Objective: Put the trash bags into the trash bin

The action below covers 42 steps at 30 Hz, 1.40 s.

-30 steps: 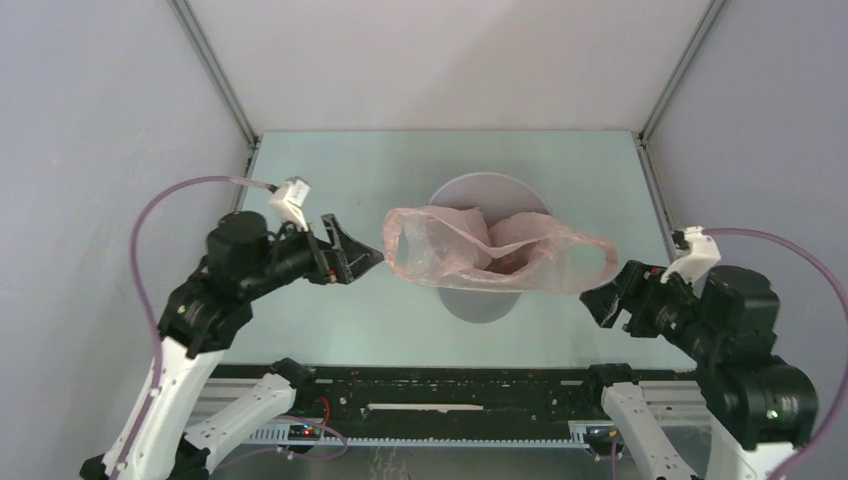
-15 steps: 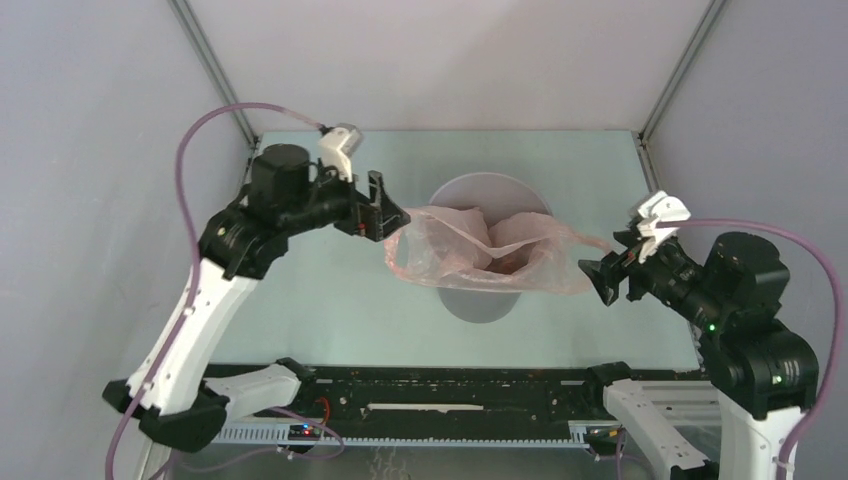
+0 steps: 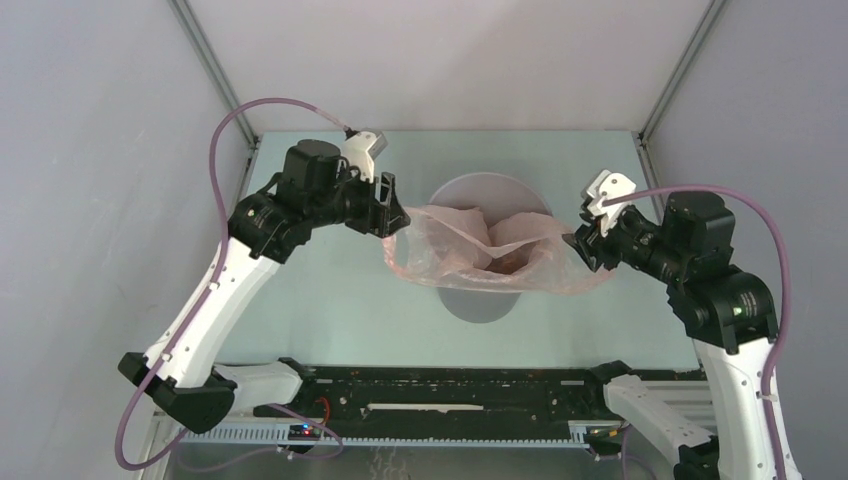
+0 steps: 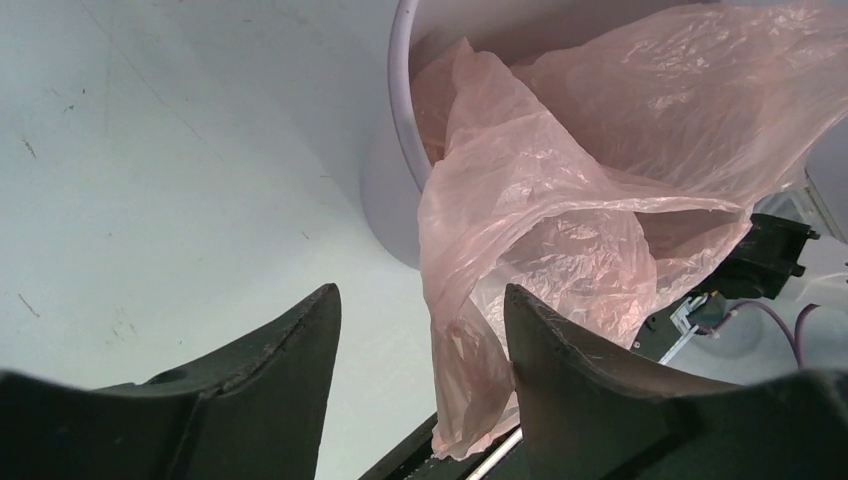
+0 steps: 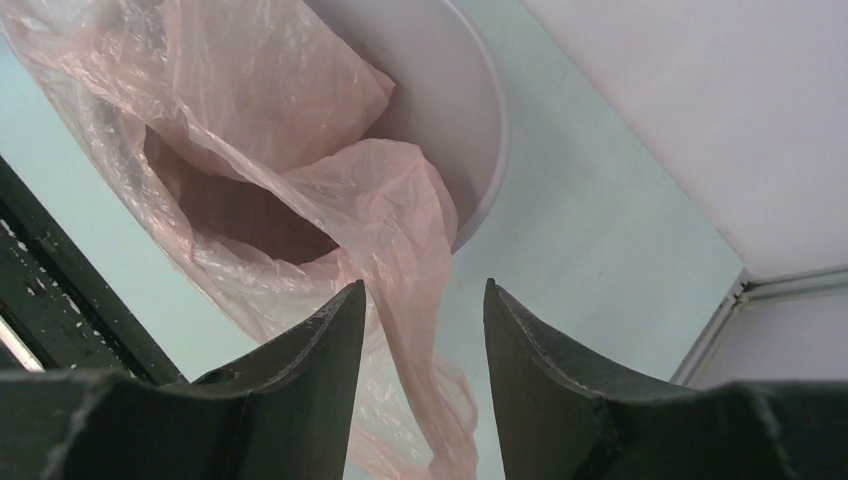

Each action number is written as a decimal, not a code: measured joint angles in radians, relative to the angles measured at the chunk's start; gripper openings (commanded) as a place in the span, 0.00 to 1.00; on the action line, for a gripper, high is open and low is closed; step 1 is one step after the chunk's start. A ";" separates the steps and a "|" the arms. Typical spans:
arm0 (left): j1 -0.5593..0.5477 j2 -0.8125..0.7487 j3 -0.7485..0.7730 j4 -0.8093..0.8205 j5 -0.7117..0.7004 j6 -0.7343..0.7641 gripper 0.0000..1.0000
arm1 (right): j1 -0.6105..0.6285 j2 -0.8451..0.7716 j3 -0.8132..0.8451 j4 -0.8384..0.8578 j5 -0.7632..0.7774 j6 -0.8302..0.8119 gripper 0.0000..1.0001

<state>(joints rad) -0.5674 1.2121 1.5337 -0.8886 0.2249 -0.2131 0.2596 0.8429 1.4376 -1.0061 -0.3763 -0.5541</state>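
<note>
The pale-pink film trash bag [image 3: 480,255] lies draped across the top of the light-grey round trash bin [image 3: 487,187], its ends hanging over the left and right sides. My left gripper [image 3: 393,212] is open at the bag's left end; in the left wrist view the bag [image 4: 560,230] hangs between the spread fingers [image 4: 560,370] over the bin rim [image 4: 400,110]. My right gripper [image 3: 583,250] is open at the bag's right end; in the right wrist view a strip of bag [image 5: 410,290] hangs between its fingers [image 5: 310,360], beside the bin [image 5: 460,110].
The pale green table [image 3: 330,290] is enclosed by grey walls with metal corner posts [image 3: 215,70]. A black rail [image 3: 450,390] with wiring runs along the near edge, between the arm bases.
Both arms have swung in toward the bin. The left gripper moved forward and right to the bag's left end; the right gripper moved up and left to its right end.
</note>
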 measured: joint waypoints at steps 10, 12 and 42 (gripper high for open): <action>0.000 -0.004 -0.015 0.046 -0.004 -0.061 0.43 | 0.070 0.019 -0.045 0.027 0.068 -0.011 0.30; 0.000 -0.004 -0.016 0.049 -0.006 -0.072 0.35 | 0.077 0.027 -0.046 0.039 0.094 0.001 0.20; 0.127 0.243 -0.095 0.230 0.023 -0.319 0.10 | -0.078 0.406 -0.112 0.448 0.186 0.583 0.00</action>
<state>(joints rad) -0.4408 1.4551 1.4391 -0.6582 0.2478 -0.5323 0.1814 1.2488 1.3254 -0.5579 -0.1905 0.0284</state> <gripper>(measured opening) 0.061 0.006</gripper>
